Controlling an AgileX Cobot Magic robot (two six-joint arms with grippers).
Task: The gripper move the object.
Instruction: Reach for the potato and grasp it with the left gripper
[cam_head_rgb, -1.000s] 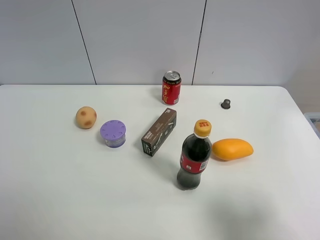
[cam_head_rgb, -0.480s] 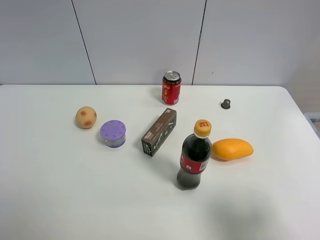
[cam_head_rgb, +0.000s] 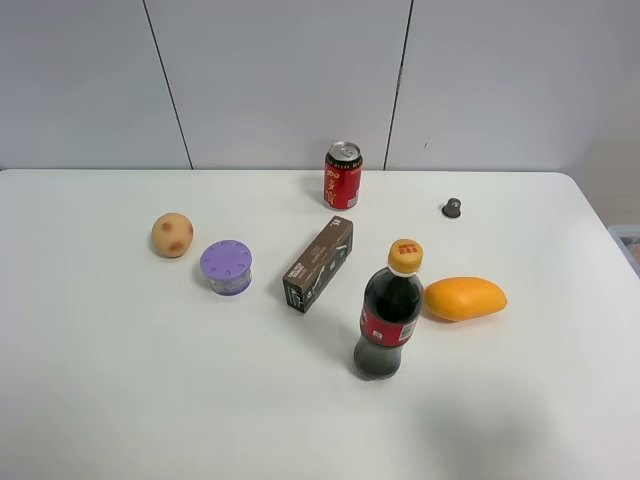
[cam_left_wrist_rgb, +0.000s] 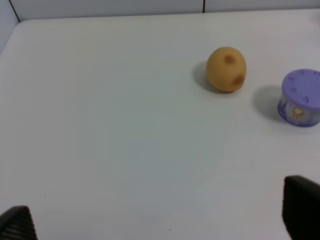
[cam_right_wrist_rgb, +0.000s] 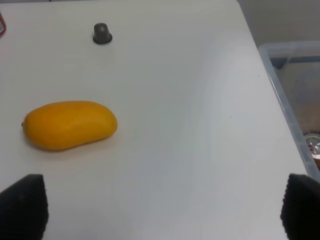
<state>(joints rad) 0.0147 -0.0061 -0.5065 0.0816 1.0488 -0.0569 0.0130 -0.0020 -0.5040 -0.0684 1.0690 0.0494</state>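
Exterior high: neither arm in shot. The object (cam_head_rgb: 172, 235) sits toward the left of the worktop (cam_head_rgb: 120, 380), just beside the purple tub (cam_head_rgb: 226, 267) and not touching it.

Left wrist: your left tool (cam_left_wrist_rgb: 160, 220) has its jaws spread wide with nothing between them. The object lies ahead, well apart. Judged step: approach. Next, bring this tool over the object and straddle it, keeping clear of the tub.

Right wrist: right tool (cam_right_wrist_rgb: 161, 207) is likewise spread and empty, facing the orange mango shape (cam_right_wrist_rgb: 70, 125), which is not the target.
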